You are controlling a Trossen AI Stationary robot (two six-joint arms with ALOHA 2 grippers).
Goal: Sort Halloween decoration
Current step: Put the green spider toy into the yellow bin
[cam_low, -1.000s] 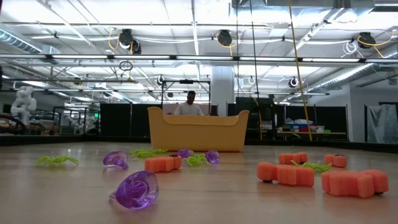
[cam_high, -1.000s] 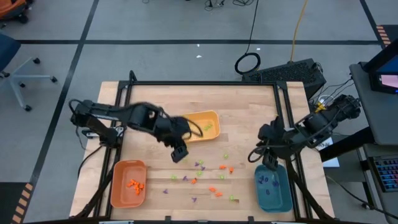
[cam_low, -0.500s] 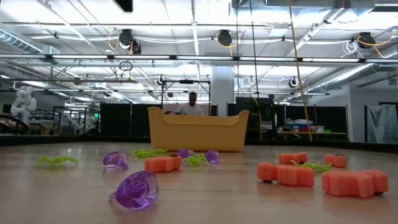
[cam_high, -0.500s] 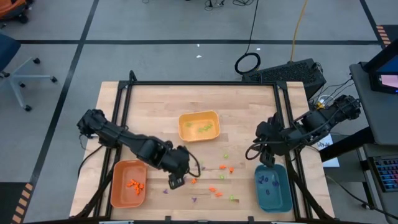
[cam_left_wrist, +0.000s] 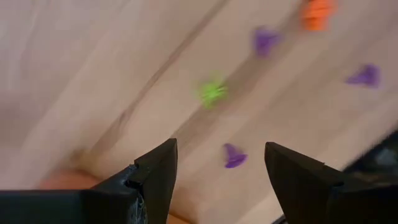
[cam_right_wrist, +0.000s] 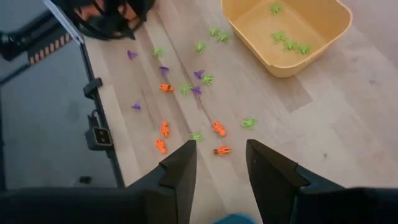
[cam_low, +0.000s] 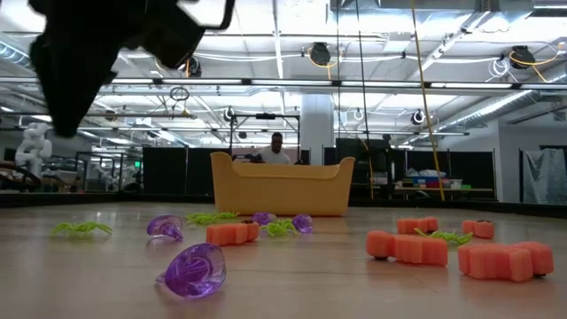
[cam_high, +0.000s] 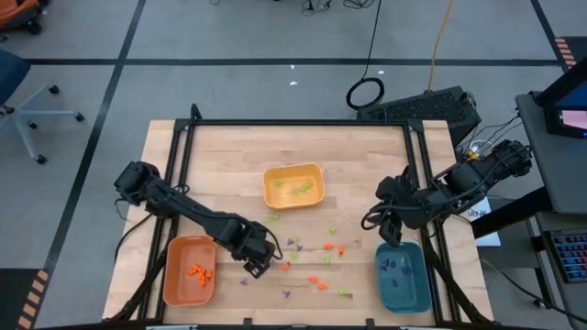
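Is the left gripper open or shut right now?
Open. The left gripper shows a wide gap between its fingers, holding nothing, with a purple piece on the table between them.

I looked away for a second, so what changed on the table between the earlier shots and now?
The left gripper swung from beside the yellow tray toward the table's near edge, still moving over loose pieces beside the orange tray, fingers open, holding nothing. The right gripper stayed by the teal tray, shifting only slightly. Trays and scattered pieces look unmoved.
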